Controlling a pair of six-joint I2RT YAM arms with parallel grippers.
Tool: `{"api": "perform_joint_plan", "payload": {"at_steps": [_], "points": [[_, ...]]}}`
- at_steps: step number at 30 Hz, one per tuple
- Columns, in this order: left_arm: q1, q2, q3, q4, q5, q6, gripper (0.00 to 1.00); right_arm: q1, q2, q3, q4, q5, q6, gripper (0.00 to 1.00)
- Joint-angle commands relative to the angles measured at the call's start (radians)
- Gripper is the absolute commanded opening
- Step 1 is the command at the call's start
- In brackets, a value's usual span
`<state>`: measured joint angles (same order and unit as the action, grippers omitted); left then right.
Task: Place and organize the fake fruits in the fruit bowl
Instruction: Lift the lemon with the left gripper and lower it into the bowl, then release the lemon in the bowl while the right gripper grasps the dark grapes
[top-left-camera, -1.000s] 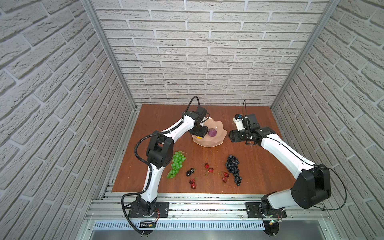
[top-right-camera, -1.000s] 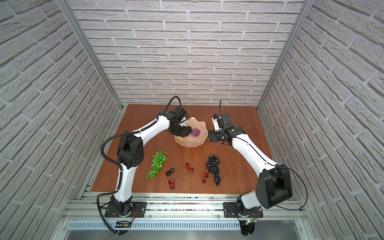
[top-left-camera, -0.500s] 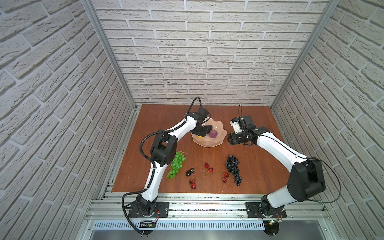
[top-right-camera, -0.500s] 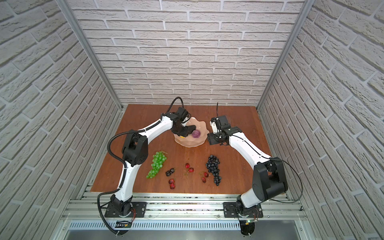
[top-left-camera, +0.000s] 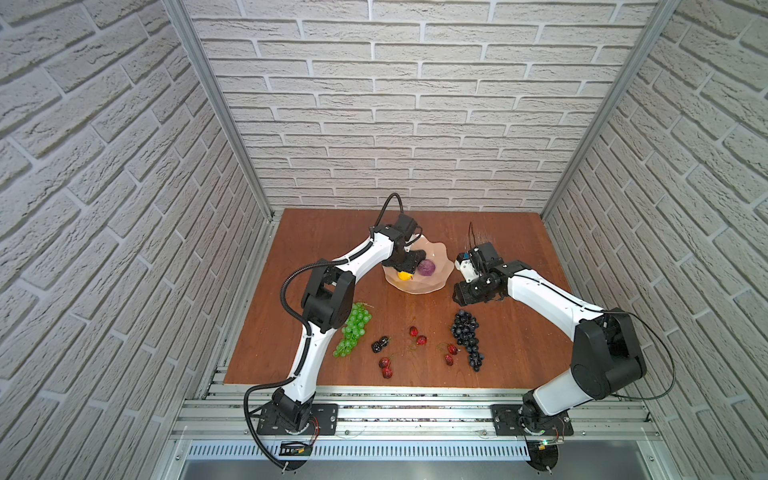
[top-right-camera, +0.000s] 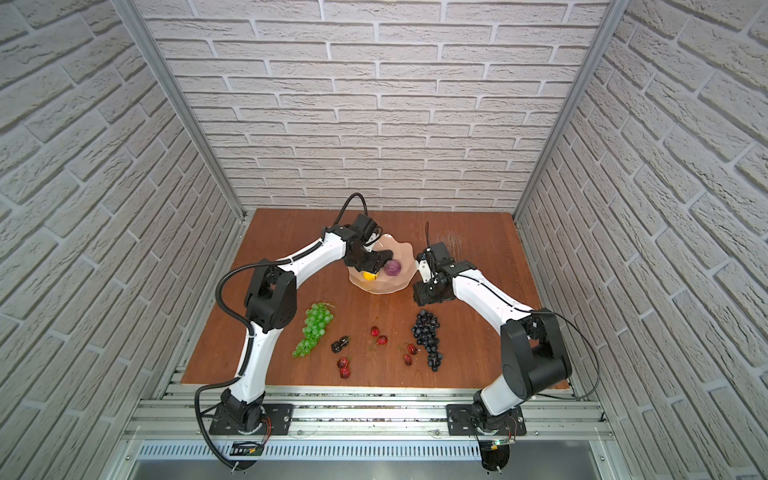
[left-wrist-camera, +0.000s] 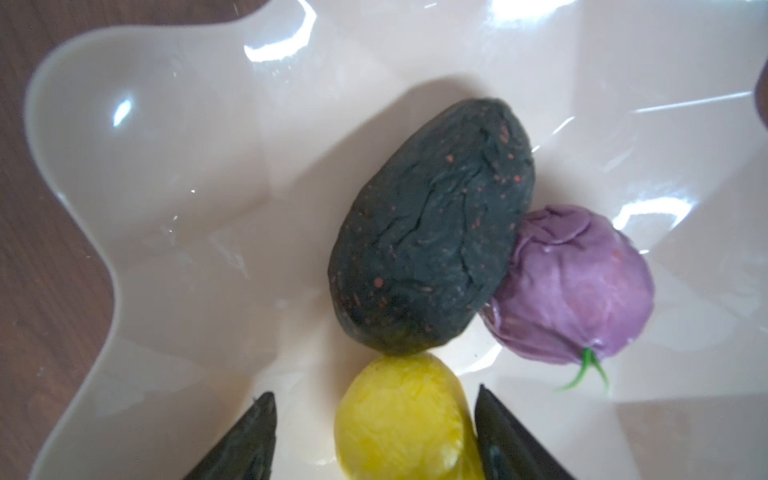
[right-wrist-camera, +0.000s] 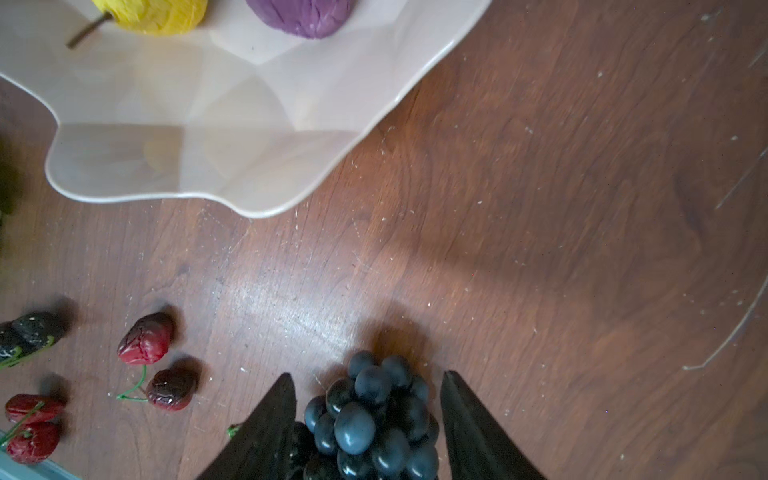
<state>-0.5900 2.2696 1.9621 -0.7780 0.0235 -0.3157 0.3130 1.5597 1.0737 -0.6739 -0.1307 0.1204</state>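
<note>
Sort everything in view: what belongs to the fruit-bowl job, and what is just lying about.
Job: fruit bowl, avocado, yellow pear, purple round fruit, green grape bunch, dark grape bunch, cherries, black berries.
Just there: wooden table, brick walls, metal rail.

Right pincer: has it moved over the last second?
Yes. The right pincer has moved from beside the bowl toward the dark grapes, and is now over their far end.
</note>
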Motion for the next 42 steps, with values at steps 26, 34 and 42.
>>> {"api": "perform_joint_plan", "payload": {"at_steps": [26, 34, 42], "points": [[0.027, -0.391, -0.218, 0.109, -0.038, -0.026, 0.76, 0.028, 0.154, 0.011, -0.043, -0.038, -0.013, 0.32], [0.027, -0.403, -0.238, 0.111, -0.037, -0.036, 0.76, 0.028, 0.157, 0.020, -0.017, -0.054, -0.002, 0.43], [0.027, -0.431, -0.266, 0.111, -0.042, -0.042, 0.76, 0.029, 0.162, 0.020, -0.010, -0.055, 0.002, 0.25]]}}
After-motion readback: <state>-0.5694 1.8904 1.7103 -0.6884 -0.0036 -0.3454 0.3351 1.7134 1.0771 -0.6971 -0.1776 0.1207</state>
